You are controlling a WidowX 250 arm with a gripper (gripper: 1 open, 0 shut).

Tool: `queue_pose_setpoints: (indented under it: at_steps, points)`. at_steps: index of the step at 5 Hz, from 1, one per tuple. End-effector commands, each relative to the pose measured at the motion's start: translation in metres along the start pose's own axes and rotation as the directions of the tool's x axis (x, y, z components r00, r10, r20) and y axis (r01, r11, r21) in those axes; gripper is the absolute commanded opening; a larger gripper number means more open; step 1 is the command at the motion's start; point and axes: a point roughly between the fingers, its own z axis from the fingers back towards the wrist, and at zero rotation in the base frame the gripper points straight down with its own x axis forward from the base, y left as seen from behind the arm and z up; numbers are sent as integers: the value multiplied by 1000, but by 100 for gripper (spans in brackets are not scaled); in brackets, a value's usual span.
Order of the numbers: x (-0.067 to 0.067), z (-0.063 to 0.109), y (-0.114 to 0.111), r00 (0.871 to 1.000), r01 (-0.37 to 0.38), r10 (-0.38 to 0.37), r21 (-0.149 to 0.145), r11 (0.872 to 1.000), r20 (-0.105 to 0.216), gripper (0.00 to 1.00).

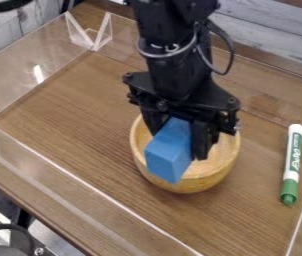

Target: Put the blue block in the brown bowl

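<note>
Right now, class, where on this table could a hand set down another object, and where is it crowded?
Bare wood lies left of the bowl toward the clear wall, and behind it up to the clear stand. A narrower strip runs between bowl and marker. It is crowded at the bowl, where the gripper holds the blue block.

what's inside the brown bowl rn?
Nothing that can be seen; the blue block is tilted, its upper end gripped by the gripper, lower end above the brown bowl. The bowl's floor beneath is covered, so contact can't be seen.
</note>
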Motion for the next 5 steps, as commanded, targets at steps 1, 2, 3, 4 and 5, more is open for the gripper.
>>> queue_pose_setpoints:
  at_steps: [1, 2, 3, 4, 5]
  points:
    - [13, 11, -2, 999, 0, 0, -10, 1000, 51, 0]
    - [14, 11, -1, 999, -2, 2, -13, 1000, 44, 0]
    - [14, 10, 0, 999, -3, 4, -16, 1000, 39, 0]
    - [16, 8, 0, 999, -3, 4, -16, 1000, 33, 0]
    - [17, 5, 1, 1000, -3, 3, -11, 1000, 28, 0]
